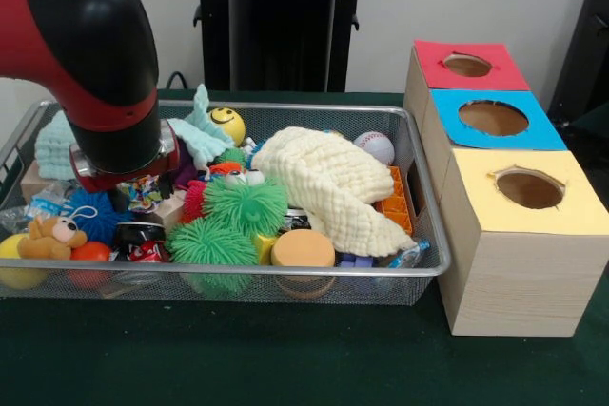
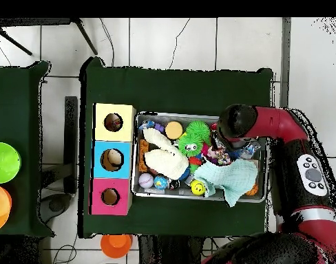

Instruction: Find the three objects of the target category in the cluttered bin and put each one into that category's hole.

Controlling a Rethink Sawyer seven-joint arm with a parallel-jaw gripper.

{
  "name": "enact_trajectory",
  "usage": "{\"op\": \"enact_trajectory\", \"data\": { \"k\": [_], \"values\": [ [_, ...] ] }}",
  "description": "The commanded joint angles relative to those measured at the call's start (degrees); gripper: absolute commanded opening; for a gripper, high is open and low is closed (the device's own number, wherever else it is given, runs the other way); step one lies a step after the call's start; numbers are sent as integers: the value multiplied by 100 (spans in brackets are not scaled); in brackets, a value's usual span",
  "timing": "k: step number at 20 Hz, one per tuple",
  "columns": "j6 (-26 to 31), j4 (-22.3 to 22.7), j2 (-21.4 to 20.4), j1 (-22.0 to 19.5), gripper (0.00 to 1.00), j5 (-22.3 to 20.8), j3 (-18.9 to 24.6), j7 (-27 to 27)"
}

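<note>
The silver wire-mesh bin (image 1: 285, 271) is full of toys; it also shows in the overhead view (image 2: 198, 115). My red and black arm reaches down into its left part in the front view. The gripper (image 1: 128, 197) is sunk among the toys under the wrist, and its state is hidden. A small bundle of white fabric with coloured patches (image 1: 146, 192) lies right beside it, and shows in the overhead view (image 2: 219, 157). I cannot tell whether they touch. No other such bundle shows. The yellow-surround hole (image 1: 529, 188) is in the largest wooden box, right of the bin (image 2: 113, 122).
A pale yellow cloth (image 1: 328, 183), green spiky balls (image 1: 245, 204), a mint cloth (image 1: 200, 135), a smiley ball (image 1: 226, 124), a baseball (image 1: 376, 146) and a teddy (image 1: 52, 233) fill the bin. Blue-surround (image 1: 493, 118) and red-surround (image 1: 467, 65) holes lie behind the yellow one.
</note>
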Motion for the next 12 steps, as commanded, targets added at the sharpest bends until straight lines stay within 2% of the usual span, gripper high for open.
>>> {"op": "enact_trajectory", "data": {
  "k": [1,5,8,12],
  "values": [
    [733,312,-106,129,100,-334,-216,-1393],
    [1076,394,-247,190,100,-323,-305,-1393],
    [1376,283,-247,267,100,-357,-339,-1425],
    [1470,303,-260,260,100,-392,-352,-1416]
  ]
}}
